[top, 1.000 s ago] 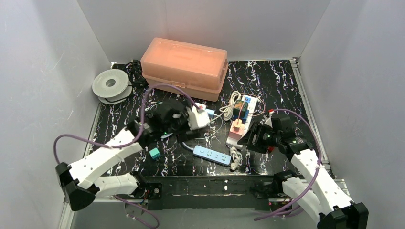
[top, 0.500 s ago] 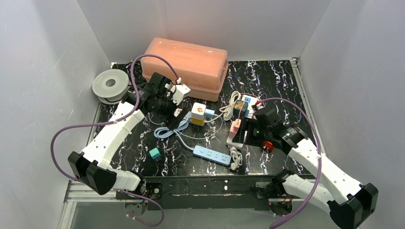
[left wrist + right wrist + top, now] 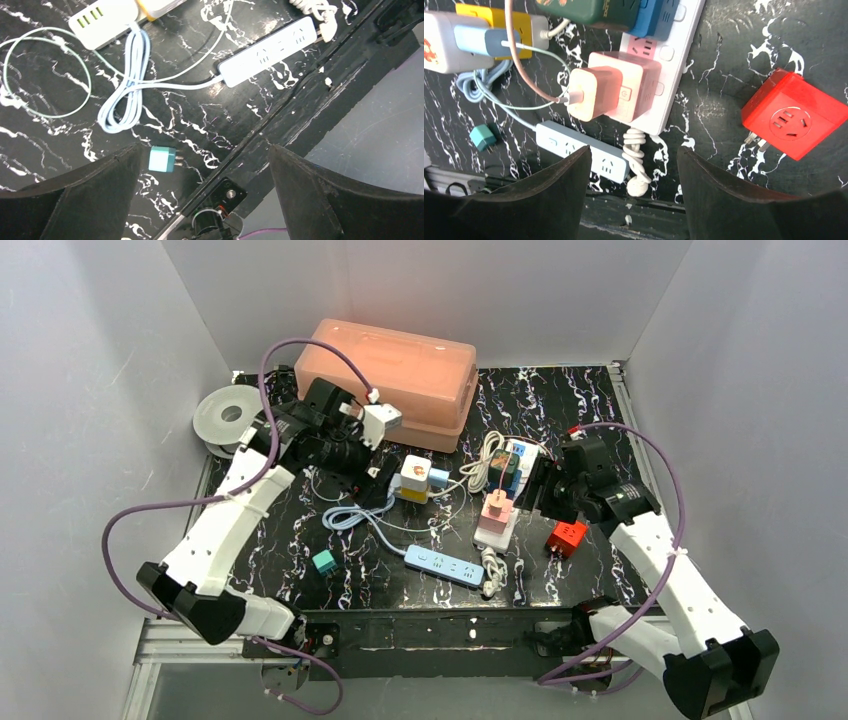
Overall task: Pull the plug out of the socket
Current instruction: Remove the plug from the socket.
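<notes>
Pink plug (image 3: 639,85) looks light, rigid and slick, so I'd pinch its flat sides; left gripper (image 3: 205,150) and right gripper (image 3: 633,150) both gape empty.

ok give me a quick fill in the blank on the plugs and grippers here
The loose cube adapter nearest the right gripper is ___.
The pink adapter is plugged into the ___ power strip.
The left gripper and the right gripper are both ___, holding nothing.
Missing words: red; white; open.
</notes>
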`<action>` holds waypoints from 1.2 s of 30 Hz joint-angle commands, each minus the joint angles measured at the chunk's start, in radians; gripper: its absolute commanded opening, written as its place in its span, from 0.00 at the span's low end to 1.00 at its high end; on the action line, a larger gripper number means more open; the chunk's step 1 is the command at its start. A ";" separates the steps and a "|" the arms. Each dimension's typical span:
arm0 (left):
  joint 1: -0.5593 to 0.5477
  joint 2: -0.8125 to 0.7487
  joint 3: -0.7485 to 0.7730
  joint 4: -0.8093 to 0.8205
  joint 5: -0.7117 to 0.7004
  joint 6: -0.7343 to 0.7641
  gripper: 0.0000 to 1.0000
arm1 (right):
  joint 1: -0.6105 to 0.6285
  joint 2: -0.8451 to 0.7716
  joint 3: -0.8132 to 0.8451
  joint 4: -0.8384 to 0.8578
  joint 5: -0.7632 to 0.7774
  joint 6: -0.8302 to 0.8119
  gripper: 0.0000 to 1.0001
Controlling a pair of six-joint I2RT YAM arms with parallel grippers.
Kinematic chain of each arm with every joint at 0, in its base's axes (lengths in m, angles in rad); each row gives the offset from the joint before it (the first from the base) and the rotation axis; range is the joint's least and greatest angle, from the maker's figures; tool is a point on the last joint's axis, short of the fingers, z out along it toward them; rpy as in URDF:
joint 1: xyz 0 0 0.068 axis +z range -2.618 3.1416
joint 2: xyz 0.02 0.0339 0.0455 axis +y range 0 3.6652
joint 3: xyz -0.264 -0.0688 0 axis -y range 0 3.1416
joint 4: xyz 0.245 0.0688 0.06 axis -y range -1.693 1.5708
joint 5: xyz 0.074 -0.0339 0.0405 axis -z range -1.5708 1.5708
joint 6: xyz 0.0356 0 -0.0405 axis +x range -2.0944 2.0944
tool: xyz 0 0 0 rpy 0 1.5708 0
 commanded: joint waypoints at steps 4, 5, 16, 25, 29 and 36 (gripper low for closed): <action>-0.240 0.063 -0.060 0.089 -0.041 -0.074 0.98 | -0.109 -0.055 -0.026 0.005 -0.017 0.008 0.72; -0.269 0.081 -0.070 0.134 -0.051 -0.092 0.98 | -0.123 -0.058 -0.025 0.004 -0.023 0.008 0.72; -0.448 0.450 0.111 0.306 -0.374 -0.316 0.98 | -0.435 -0.099 0.020 -0.060 -0.190 -0.038 0.72; -0.490 0.595 0.198 0.381 -0.434 -0.325 0.98 | -0.473 -0.217 -0.053 -0.031 -0.178 0.028 0.72; -0.507 0.627 0.200 0.407 -0.425 -0.352 0.98 | -0.476 -0.234 -0.066 -0.029 -0.184 0.034 0.72; -0.521 0.673 0.214 0.447 -0.382 -0.415 0.98 | -0.481 -0.262 -0.088 -0.029 -0.174 0.034 0.72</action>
